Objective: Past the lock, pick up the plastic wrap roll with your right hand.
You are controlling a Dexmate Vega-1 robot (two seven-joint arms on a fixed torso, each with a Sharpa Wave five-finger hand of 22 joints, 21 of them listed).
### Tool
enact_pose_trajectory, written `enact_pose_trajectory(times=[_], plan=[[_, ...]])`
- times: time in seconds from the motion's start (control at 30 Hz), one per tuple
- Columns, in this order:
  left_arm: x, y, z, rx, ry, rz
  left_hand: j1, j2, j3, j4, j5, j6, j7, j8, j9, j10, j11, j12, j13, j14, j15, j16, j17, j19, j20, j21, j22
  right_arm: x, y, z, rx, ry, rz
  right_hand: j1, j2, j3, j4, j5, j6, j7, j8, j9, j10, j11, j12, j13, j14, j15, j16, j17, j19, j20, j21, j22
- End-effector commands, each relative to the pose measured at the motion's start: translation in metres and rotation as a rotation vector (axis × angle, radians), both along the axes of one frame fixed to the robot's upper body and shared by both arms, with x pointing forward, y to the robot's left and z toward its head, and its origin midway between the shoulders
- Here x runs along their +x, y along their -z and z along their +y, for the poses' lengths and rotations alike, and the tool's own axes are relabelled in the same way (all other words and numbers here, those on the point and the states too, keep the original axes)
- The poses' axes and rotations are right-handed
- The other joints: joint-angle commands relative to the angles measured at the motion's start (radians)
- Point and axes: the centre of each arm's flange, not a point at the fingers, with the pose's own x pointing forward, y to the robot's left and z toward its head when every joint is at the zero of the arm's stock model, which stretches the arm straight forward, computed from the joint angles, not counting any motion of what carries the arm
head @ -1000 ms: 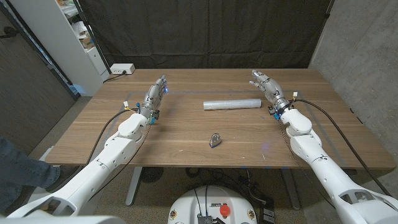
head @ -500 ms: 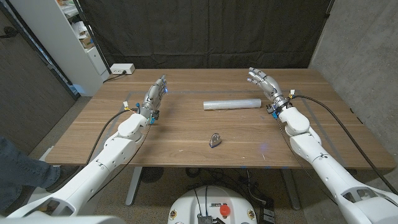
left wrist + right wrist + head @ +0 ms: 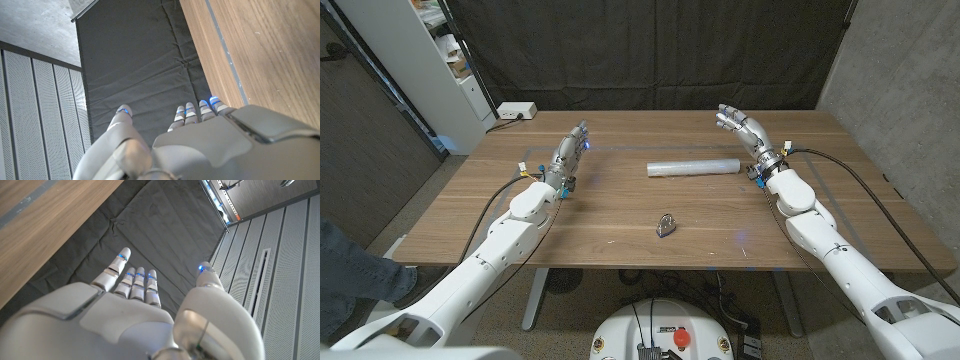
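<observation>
— What sits toward the left edge of the brown wooden bench (image 3: 620, 215)?

— The left robot hand (image 3: 574, 143), near the far left corner. Its fingers are stretched out straight and slightly apart, holding nothing. The left wrist view shows the same fingers (image 3: 191, 113) reaching past the bench's edge toward a black curtain (image 3: 650, 50).

— And in the middle?

— A small grey metal lock (image 3: 666, 225) lies nearer the front edge. Beyond it, toward the far edge, a long clear plastic wrap roll (image 3: 693, 167) lies on its side, running left to right across the bench, well apart from the lock.

— Is anything touching the roll?

— No. The right robot hand (image 3: 740, 126) is raised just past the roll's right end, toward the far right corner, apart from it. Its fingers are spread wide with nothing in them; the right wrist view shows them (image 3: 134, 280) fanned out against the dark curtain.

— Anything else on the bench?

— A white box (image 3: 516, 110) sits on the bench at the far left corner, beside a white shelf unit (image 3: 420, 70).
</observation>
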Motion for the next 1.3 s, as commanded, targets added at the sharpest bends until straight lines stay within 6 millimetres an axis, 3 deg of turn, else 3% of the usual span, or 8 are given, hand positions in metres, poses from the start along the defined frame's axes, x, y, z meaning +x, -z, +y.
enact_pose_trajectory(times=[0.03,1.3], plan=[[0.004,0.0,0.001,0.005,0.004,0.003,0.001,0.006,0.007,-0.005,0.002,0.004,-0.002,0.007,0.004,0.001,0.0,0.009,0.005,0.003,-0.003,0.006,0.004,-0.002,0.009,-0.004,0.006,-0.004,-0.004,0.004,-0.026,0.034,-0.037,0.009,-0.002,0.0,-0.006,0.006,0.002,-0.004,0.004,0.002,0.002,-0.009,0.006,0.002,0.009,0.001,0.005,0.003,0.013,-0.006,-0.006,0.003],[-0.002,0.001,0.006,-0.004,-0.003,-0.015,0.0,0.012,0.006,-0.008,0.001,0.014,-0.004,0.009,0.004,0.012,-0.005,0.012,0.005,0.011,-0.005,0.008,0.003,0.004,0.014,-0.015,0.007,-0.016,-0.014,0.026,-0.179,0.106,-0.12,0.018,-0.003,0.003,-0.006,0.021,-0.003,-0.011,0.001,0.003,0.001,-0.015,0.003,0.002,0.009,0.0,0.004,0.005,0.021,-0.007,-0.024,0.003]])
